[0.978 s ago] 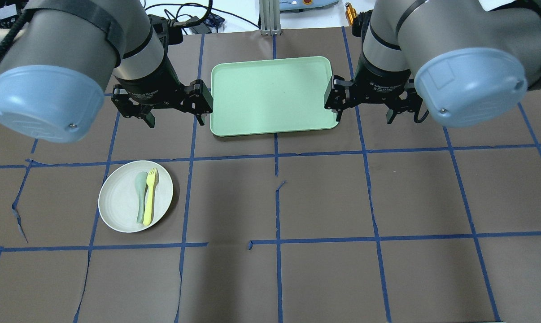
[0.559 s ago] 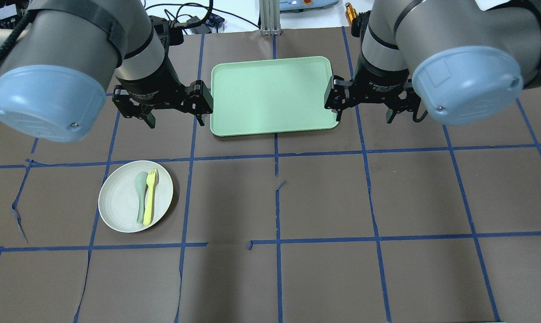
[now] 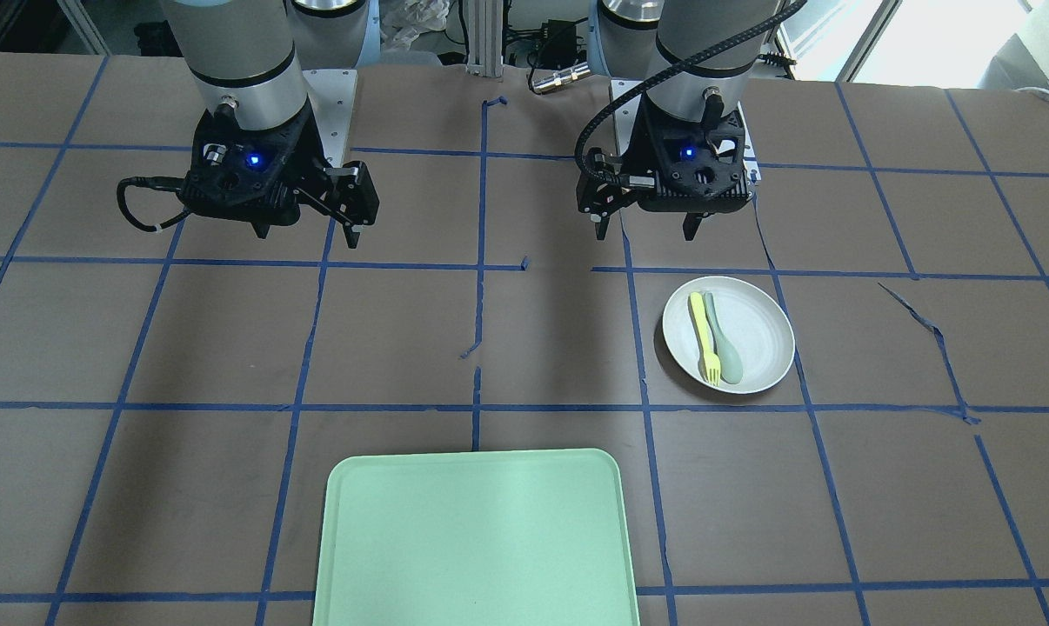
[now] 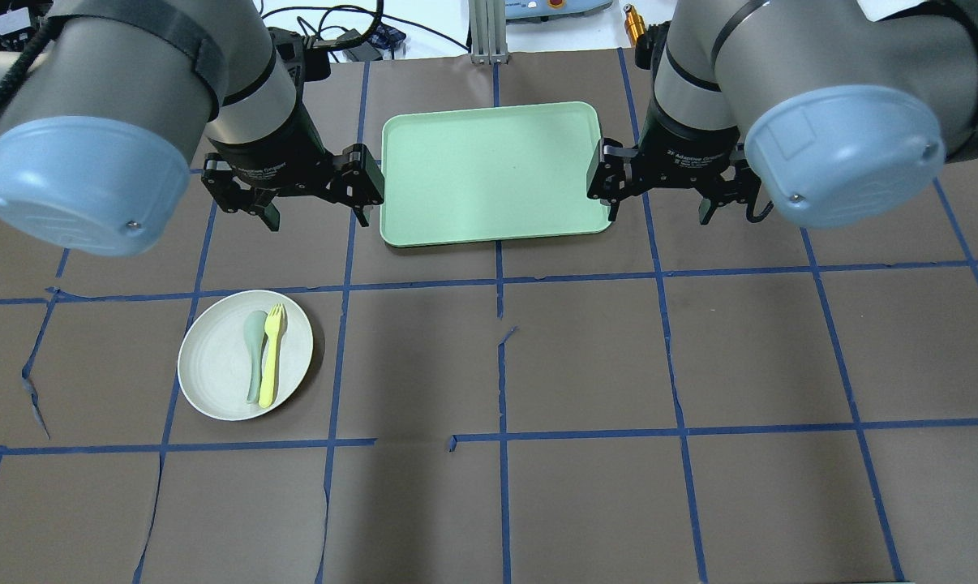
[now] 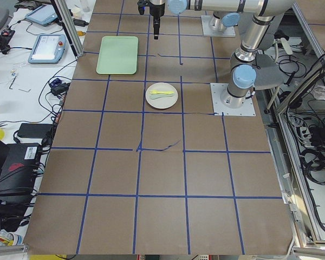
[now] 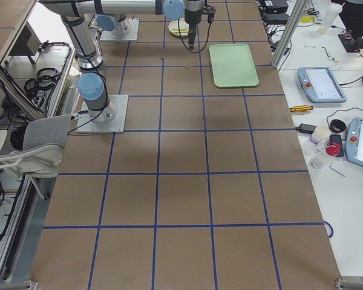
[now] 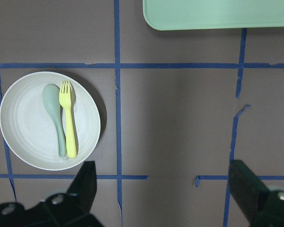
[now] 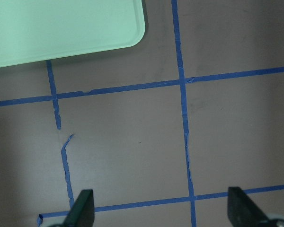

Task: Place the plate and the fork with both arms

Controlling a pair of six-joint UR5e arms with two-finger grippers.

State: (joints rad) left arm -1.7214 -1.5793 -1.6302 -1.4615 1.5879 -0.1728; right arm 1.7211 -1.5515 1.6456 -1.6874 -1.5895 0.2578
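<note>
The off-white plate (image 4: pixel 213 365) lies on the table at the robot's left. The yellow fork (image 4: pixel 272 357) lies in it, beside a grey-green spoon (image 4: pixel 253 354). My left gripper (image 4: pixel 319 213) hangs open and empty above the table, behind the plate and left of the green tray. My right gripper (image 4: pixel 658 212) hangs open and empty right of the tray. In the left wrist view the plate (image 7: pixel 23 123) and fork (image 7: pixel 67 120) show ahead-left of the open gripper (image 7: pixel 165 189). In the front view the plate (image 3: pixel 764 339) lies below the left gripper (image 3: pixel 646 230).
A mint-green rectangular tray (image 4: pixel 493 172) lies at the table's far middle, between both grippers; its corner shows in the right wrist view (image 8: pixel 61 28). Brown paper with blue tape lines covers the table (image 4: pixel 586 365). Cables and devices lie beyond the far edge.
Both arms' elbows have shifted very slightly. The grippers, plate, fork and tray stay where they were.
</note>
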